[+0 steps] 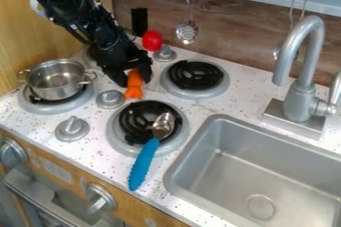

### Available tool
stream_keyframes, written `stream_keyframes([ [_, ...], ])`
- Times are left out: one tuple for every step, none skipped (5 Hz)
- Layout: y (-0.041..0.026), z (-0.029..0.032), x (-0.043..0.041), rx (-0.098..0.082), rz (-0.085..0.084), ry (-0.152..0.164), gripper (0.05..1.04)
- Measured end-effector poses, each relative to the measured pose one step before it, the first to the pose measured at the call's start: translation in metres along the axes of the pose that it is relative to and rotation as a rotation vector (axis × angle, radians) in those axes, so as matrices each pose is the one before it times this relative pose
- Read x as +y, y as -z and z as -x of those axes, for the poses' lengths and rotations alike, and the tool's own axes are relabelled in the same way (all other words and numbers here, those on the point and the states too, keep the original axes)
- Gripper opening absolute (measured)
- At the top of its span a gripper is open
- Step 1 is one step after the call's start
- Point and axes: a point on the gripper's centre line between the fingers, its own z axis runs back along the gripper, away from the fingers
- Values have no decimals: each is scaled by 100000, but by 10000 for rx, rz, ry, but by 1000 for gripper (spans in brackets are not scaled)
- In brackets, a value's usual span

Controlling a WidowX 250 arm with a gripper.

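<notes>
Speckled countertop (230, 104) beneath, your gripper (135, 82) is at the orange toy (134, 92); whether its jaws grip, I cannot tell. Likely grasping: check the hold.

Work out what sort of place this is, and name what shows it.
Probably a toy kitchen: a metal pot sits on a burner, and a faucet stands beside a sink.
</notes>
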Motion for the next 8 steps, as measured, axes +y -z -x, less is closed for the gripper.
stream_keyframes([
  [437, 308, 264, 114, -20, -75, 1001],
  [-393, 920, -364, 707, -545, -417, 1001],
  [-2954, -247, -1713, -271, -114, -268, 1001],
  [-3282, 631, -3211, -465, -76, 182, 1001],
  [-1271, 2853, -2396, -115, 259, 269, 1001],
  [-389, 4962, -2548, 93, 461, 803, 1001],
  [-540, 4122, -1409, 36, -154, 625, 1001],
  [-561, 2559, -771, 38, -80, 463, 1001],
])
